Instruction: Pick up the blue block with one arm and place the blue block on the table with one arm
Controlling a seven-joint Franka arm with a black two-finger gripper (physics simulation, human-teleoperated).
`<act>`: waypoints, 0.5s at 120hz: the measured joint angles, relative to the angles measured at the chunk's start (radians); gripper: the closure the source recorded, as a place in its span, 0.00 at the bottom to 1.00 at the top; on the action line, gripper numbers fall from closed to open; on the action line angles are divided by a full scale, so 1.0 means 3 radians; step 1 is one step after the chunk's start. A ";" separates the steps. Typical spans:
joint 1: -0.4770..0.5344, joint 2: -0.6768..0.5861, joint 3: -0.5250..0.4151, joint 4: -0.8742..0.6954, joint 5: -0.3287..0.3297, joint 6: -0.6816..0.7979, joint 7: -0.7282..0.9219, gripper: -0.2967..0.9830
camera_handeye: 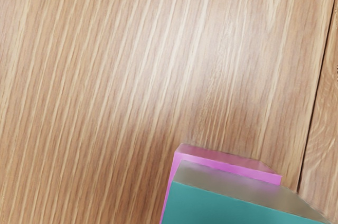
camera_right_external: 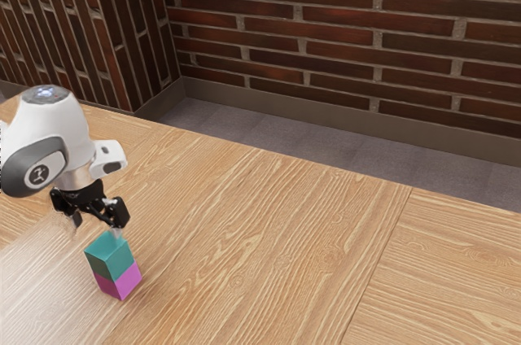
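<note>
Jaws [camera_right_external: 95, 231] stood spread above the teal block [camera_right_external: 111, 257], needing careful centring and a straight descent to grip it without disturbing the magenta block [camera_right_external: 121, 281] beneath.

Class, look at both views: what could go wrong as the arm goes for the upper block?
The teal block rests on the pink block, so a sideways bump might topple the stack.

The end effector is open above them, one fingertip apparently near the teal block's top; coming down misaligned, it could strike that block.

Descending too far might grip the pink block too.
</note>
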 joint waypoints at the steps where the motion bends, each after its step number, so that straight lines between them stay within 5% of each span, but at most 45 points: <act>1: 0.0000 -0.0018 -0.0016 -0.0008 0.0010 0.0012 0.0003 0.23; 60: 0.0104 -0.0316 -0.0116 -0.0428 -0.0168 0.0268 0.0085 0.23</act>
